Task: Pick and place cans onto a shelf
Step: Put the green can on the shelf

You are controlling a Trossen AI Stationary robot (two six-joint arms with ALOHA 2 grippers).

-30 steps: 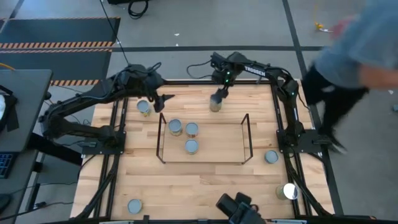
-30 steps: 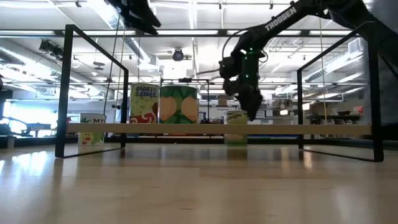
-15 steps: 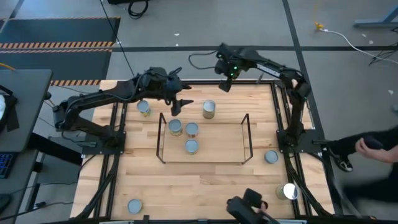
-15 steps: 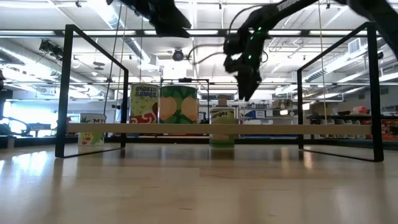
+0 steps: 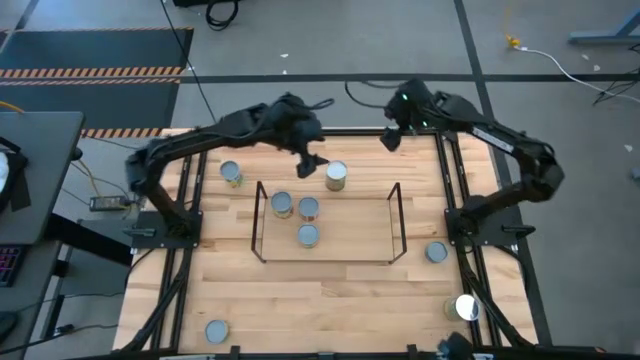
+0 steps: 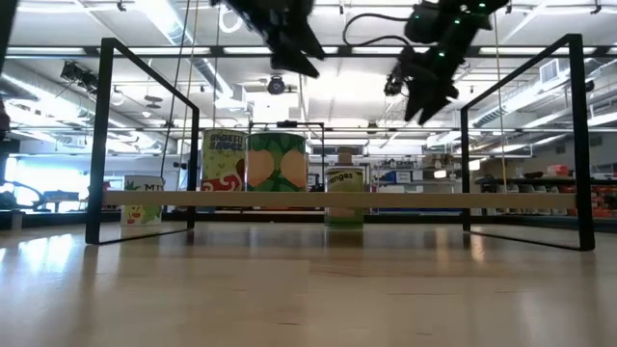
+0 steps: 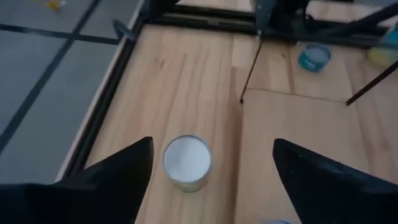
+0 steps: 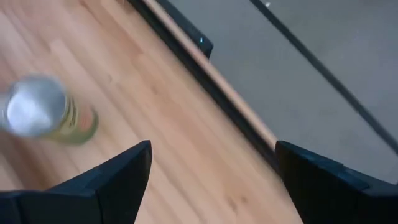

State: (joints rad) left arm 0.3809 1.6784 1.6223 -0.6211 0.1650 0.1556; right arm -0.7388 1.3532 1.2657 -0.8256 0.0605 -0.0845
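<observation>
- While both arms hang above the far half of the desk (image 5: pixel 330 290), neither holds anything.
- Left claw (image 5: pixel 313 163): fingers spread, empty, raised above the desk just beside the can (image 5: pixel 336 176) that stands outside the shelf's far side. In the left wrist view that can (image 7: pixel 187 162) sits upright on the wood between the two spread fingers (image 7: pixel 115 180), lower down and not touched.
- Right claw (image 5: pixel 391 139): released, empty, up near the desk's far edge, apart from the same can; right wrist view shows the can (image 8: pixel 37 113) off to one side of its fingers (image 8: pixel 109 180).
- Shelf (image 5: pixel 328 262): thin dark rod frame in mid-desk. Three cans inside its outline, toward the left end: two side by side (image 5: pixel 282 205) (image 5: pixel 308 208), one nearer the camera-side rail (image 5: pixel 308 235).
- Low view: two labelled cans (image 6: pixel 224 159) (image 6: pixel 278 161) appear raised on the shelf board (image 6: pixel 337 199), though I cannot tell for certain from this angle.
- Loose cans on the desk: one at far left (image 5: pixel 231 173), one near left corner (image 5: pixel 216 331), one right of the shelf (image 5: pixel 436 252), one shiny-topped at near right (image 5: pixel 464 307).
</observation>
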